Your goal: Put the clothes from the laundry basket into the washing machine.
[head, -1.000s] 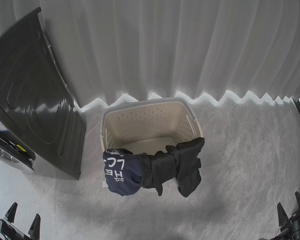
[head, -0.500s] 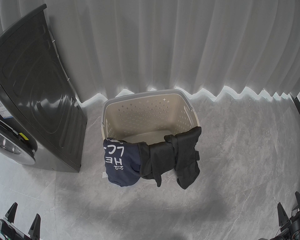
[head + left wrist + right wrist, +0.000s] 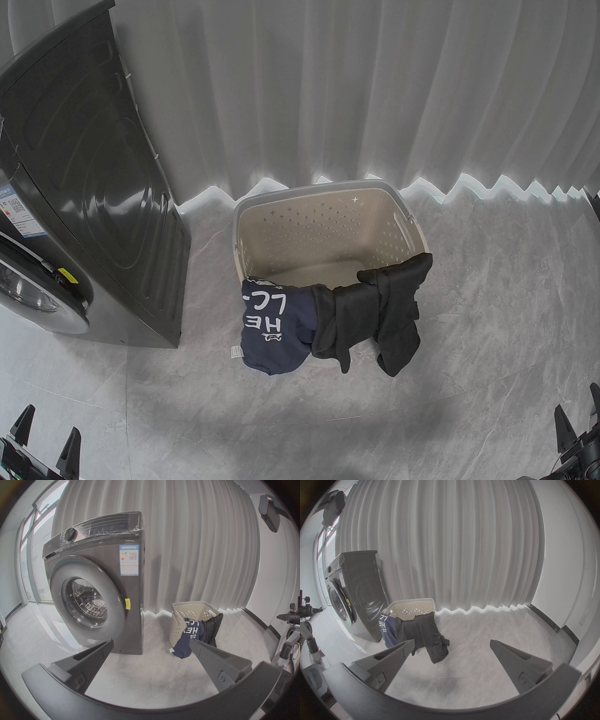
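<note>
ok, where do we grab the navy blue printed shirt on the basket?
Probably pinch the navy blue printed shirt where it folds over the near rim of the beige perforated plastic laundry basket, coming from above on the robot's side. It hangs mostly outside there; keep left of the black garment overlapping its right edge.

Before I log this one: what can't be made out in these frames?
- Head view: the draped navy shirt and black clothing hide the near floor of the laundry basket.
- Every view: folds hide whether the black clothing is one piece or several.
- Head view: the left edge cuts off the washing machine front; door open or shut unclear.
</note>
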You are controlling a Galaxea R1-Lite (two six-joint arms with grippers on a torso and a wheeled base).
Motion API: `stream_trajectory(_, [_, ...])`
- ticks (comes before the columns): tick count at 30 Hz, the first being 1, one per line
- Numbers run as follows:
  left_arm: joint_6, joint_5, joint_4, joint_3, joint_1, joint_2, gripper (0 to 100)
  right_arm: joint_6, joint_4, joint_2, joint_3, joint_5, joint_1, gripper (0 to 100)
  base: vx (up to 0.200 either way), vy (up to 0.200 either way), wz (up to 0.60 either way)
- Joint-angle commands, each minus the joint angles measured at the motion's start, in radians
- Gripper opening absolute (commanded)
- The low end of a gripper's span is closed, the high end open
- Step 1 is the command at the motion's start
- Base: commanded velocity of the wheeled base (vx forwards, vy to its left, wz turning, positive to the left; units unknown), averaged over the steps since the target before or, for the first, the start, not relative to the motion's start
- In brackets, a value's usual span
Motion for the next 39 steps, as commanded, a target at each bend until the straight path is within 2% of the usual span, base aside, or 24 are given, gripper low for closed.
stream_trajectory(1, [0.0,0.0,-0.001,0.016,0.0,-0.018,100,0.001,0.001,-0.016,0.018,0.0,0.0,100,0.0,0.2,0.0])
stream_trajectory(39, [0.0,0.0,-0.001,0.016,0.0,-0.017,100,-0.001,0.001,-0.016,0.018,0.0,0.0,100,0.0,0.2,0.0])
